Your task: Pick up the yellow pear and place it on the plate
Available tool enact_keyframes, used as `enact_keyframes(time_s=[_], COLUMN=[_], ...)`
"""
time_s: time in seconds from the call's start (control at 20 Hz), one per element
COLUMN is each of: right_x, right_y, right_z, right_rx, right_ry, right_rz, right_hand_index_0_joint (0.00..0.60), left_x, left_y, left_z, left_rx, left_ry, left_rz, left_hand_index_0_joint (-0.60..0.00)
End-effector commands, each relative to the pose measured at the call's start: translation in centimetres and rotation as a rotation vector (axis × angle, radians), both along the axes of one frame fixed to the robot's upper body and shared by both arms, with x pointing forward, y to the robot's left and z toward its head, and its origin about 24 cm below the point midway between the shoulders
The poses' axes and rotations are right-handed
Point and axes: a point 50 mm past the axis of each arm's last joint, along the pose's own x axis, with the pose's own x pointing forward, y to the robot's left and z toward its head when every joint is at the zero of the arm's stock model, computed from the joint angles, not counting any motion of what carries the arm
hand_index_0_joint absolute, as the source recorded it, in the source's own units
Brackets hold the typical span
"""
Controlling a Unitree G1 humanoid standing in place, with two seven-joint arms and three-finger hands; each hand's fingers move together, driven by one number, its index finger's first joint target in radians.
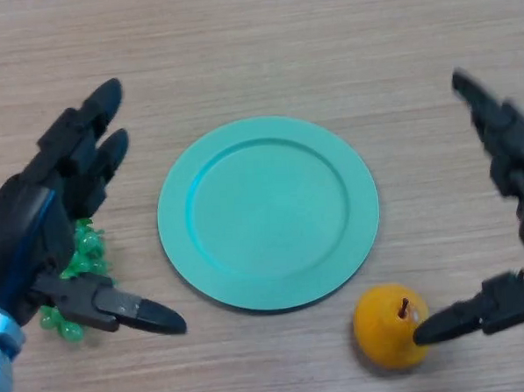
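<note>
A yellow pear [387,323] with a short brown stem stands on the wooden table, just below and to the right of a teal plate [267,211]. The plate holds nothing. My right hand [506,161] is open at the right edge, fingers stretched up along the side and the thumb [466,317] reaching in so its tip is at the pear's right side. My left hand [48,216] is open at the left of the plate, fingers spread, thumb pointing right.
A bunch of green grapes [77,276] lies on the table under my left hand, partly hidden by it. Bare wooden tabletop surrounds the plate.
</note>
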Motion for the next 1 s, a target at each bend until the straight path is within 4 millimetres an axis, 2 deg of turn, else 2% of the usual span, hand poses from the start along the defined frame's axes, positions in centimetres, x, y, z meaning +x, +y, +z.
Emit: enact_keyframes(time_s=[0.05,0.3,0.65,0.8,1.0], right_x=[-0.2,1.1,1.5,2.3,2.0], right_y=[-0.4,-0.6,0.3,1.1,2.3], right_z=[1.9,-1.5,-5.5,-7.1,-8.5], right_rx=[-0.017,-0.04,-0.029,0.009,0.074], right_ry=[-0.228,-0.199,-0.081,-0.038,0.042], right_rz=[-0.052,-0.1,-0.07,-0.094,-0.088], right_hand_index_0_joint=[0.0,0.0,0.0,0.0,0.0], left_x=[-0.8,-0.5,-0.5,-0.7,-1.0], left_y=[1.1,1.3,1.8,2.0,2.6], left_z=[3.2,2.6,2.7,2.7,2.6], left_rx=[0.055,0.045,0.032,0.007,0.011], left_ry=[-0.3,-0.359,-0.366,-0.367,-0.381], left_rz=[0.034,0.074,0.127,0.136,0.158], left_hand_index_0_joint=[0.0,0.0,0.0,0.0,0.0])
